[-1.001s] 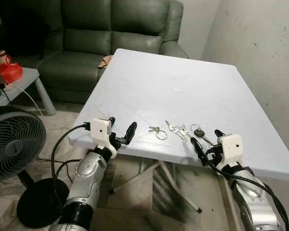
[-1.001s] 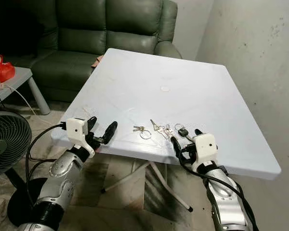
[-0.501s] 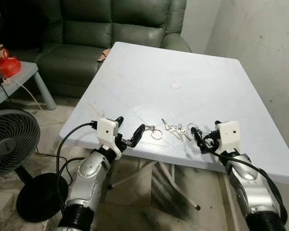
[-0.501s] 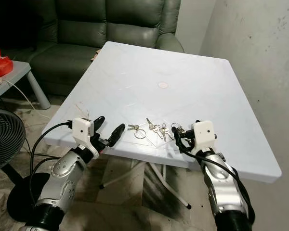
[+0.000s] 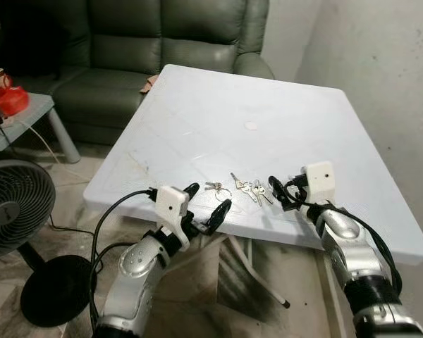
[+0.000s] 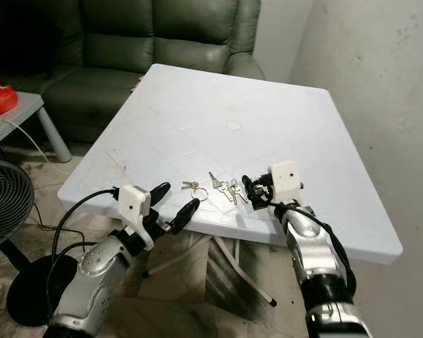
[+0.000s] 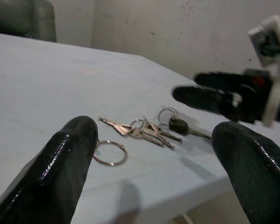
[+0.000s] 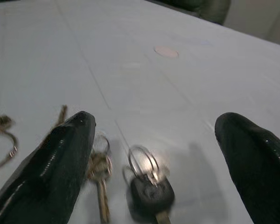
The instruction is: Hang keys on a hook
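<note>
Several silver keys lie fanned out near the front edge of the white table. A small key ring rests to their left, and a black-headed key with its own ring to their right. My left gripper hovers open at the table's front edge, just short of the small ring. Open as well, my right gripper sits low over the table, with the black-headed key between and just ahead of its fingers.
A dark green sofa stands behind the table. To the left are a floor fan and a grey side table holding a red object. A bare wall runs close along the right. A round mark sits mid-table.
The camera view is nearly unchanged. Both grippers moved toward the keys; the right one now reaches over the table at the black-headed key.
</note>
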Motion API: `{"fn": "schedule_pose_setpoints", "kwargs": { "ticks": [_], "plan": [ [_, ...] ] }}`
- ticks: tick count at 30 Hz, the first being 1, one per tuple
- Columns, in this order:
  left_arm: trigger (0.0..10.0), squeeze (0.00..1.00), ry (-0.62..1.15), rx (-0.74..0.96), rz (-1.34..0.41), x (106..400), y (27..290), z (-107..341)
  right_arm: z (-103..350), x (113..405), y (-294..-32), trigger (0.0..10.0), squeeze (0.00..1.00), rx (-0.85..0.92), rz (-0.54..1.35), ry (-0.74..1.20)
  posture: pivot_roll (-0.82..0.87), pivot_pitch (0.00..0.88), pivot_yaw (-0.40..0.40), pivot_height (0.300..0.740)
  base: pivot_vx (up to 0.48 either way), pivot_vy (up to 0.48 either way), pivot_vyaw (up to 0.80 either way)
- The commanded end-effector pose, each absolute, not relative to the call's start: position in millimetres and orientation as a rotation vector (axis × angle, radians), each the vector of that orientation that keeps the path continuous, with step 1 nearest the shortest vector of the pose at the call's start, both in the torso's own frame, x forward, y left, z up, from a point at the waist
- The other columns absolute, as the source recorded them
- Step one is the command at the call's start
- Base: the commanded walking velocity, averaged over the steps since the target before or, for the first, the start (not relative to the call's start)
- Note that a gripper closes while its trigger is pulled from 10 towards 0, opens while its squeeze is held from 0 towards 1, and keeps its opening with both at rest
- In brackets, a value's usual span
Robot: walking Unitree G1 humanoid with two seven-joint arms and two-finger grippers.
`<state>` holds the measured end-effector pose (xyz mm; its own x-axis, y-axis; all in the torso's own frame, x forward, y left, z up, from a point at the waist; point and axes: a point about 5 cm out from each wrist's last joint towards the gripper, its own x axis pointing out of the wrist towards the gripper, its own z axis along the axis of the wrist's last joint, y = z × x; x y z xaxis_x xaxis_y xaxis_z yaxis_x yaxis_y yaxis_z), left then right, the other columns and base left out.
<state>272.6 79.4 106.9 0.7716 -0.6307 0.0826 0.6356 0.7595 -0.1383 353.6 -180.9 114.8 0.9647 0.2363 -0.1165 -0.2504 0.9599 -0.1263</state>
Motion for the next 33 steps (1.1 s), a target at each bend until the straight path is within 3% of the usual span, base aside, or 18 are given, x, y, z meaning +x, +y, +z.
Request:
{"fn": "schedule_pose_setpoints", "kwargs": {
  "ticks": [1,18,20,23,24,26,27,28,29,30,31,32,33],
  "plan": [
    [10.0,0.0,-0.044,-0.156,-0.695,270.8,77.4,113.1,117.0,356.5,-181.1,10.0,0.0,-0.157,0.258,0.099,0.07,0.0,-0.097,0.74,0.0,0.0,0.0],
    [10.0,0.0,-0.045,-0.15,-0.648,263.1,80.5,120.3,104.0,365.9,-175.1,10.0,0.0,-0.184,0.276,0.193,0.1,0.04,-0.125,0.74,0.0,0.0,0.0],
    [10.0,0.0,-0.047,-0.148,-0.643,260.3,80.4,121.6,103.9,366.5,-175.6,9.3,0.0,-0.189,0.268,0.189,0.1,0.045,-0.131,0.74,0.0,0.0,0.0],
    [10.0,0.0,-0.052,-0.149,-0.634,259.4,81.4,123.8,104.3,367.2,-175.8,9.5,0.0,-0.19,0.263,0.189,0.11,0.054,-0.136,0.74,0.0,0.0,0.0],
    [10.0,0.0,-0.053,-0.148,-0.628,258.7,82.2,125.0,104.5,368.0,-175.9,7.6,0.0,-0.189,0.257,0.189,0.12,0.059,-0.136,0.74,0.0,0.0,0.0],
    [10.0,0.0,-0.055,-0.145,-0.622,257.4,82.9,126.2,104.8,368.4,-176.1,7.0,0.0,-0.19,0.251,0.186,0.12,0.066,-0.138,0.74,0.0,0.0,0.0],
    [10.0,0.0,-0.056,-0.145,-0.62,256.9,83.3,126.5,104.9,368.7,-176.1,5.1,0.0,-0.191,0.247,0.187,0.12,0.066,-0.138,0.74,0.0,0.0,0.0],
    [10.0,0.0,-0.055,-0.145,-0.618,255.5,84.1,127.5,105.2,369.4,-176.2,2.5,0.0,-0.191,0.242,0.187,0.13,0.074,-0.138,0.74,0.0,0.0,0.0],
    [10.0,0.0,-0.054,-0.143,-0.616,255.1,84.5,127.7,105.3,369.7,-176.2,1.3,0.0,-0.191,0.242,0.187,0.13,0.074,-0.138,0.74,0.0,0.0,0.0],
    [10.0,0.0,-0.053,-0.142,-0.615,254.2,84.7,128.0,105.5,369.8,-176.3,1.3,0.0,-0.191,0.242,0.186,0.13,0.078,-0.139,0.74,0.0,0.0,0.0],
    [10.0,0.0,-0.051,-0.14,-0.613,253.2,85.0,128.2,105.7,370.3,-176.7,0.0,0.0,-0.191,0.236,0.189,0.13,0.084,-0.139,0.74,0.0,0.0,0.0],
    [10.0,0.0,-0.05,-0.14,-0.613,252.7,85.1,128.2,105.7,370.5,-177.1,0.0,0.0,-0.189,0.233,0.193,0.13,0.088,-0.14,0.74,0.0,0.0,0.0],
    [10.0,0.0,-0.049,-0.138,-0.612,252.2,85.4,128.3,105.7,370.8,-177.2,0.7,0.0,-0.189,0.232,0.195,0.13,0.091,-0.141,0.74,0.0,0.0,0.0]
  ]
}}
